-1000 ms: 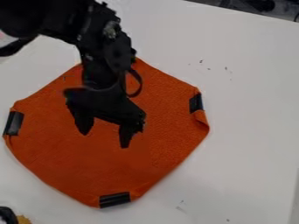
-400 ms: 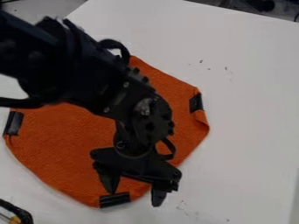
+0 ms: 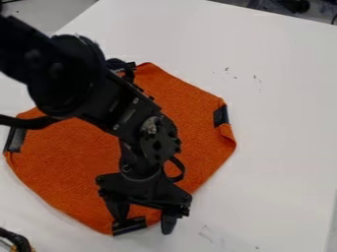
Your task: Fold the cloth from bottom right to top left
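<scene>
The black gripper [image 3: 145, 227] hangs at the bottom centre, its fingers spread apart on either side of the cloth's bottom corner. An orange cloth [image 3: 79, 162] lies flat on the white surface, with black clips or bands at its corners. The bottom black clip [image 3: 129, 225] is between the two fingers, close to the left one. Whether the fingers touch the cloth I cannot tell. The arm covers the upper middle of the cloth.
Another black clip [image 3: 221, 115] is at the cloth's right corner and one [image 3: 15, 139] at its left. A black object with yellow parts [image 3: 16, 241] stands at the bottom left. The white table [image 3: 283, 123] ends at a slanting far edge.
The gripper has moved from over the cloth's middle down to its bottom corner, then slightly left. The cloth has not visibly moved. The black object at the bottom left has shifted a little.
</scene>
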You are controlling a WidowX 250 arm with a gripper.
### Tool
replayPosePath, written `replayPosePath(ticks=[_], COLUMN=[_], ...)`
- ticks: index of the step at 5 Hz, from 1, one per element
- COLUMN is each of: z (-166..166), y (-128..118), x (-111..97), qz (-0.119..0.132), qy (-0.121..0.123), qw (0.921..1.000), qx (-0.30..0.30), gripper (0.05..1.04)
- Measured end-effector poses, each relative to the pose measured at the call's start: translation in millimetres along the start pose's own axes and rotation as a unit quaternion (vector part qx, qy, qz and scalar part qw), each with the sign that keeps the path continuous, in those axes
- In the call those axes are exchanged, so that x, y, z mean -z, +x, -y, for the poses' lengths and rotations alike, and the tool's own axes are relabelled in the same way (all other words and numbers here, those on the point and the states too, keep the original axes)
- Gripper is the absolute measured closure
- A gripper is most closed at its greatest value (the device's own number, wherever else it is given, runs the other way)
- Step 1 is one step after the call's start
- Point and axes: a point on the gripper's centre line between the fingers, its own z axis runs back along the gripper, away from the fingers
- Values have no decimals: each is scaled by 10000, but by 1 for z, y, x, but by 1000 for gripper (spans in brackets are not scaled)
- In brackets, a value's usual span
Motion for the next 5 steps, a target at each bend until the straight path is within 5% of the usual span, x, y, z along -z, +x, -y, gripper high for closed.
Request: replayPosePath(ticks=[2, 4, 5], z=[-1, -6, -1], y=[3, 4, 4], x=[12, 8, -6], qz=[-54, -208, -461], qy=[-329, -246, 60], qw=[9993, 9993, 9989], qx=[-185, -164, 45], gripper=[145, 584, 804])
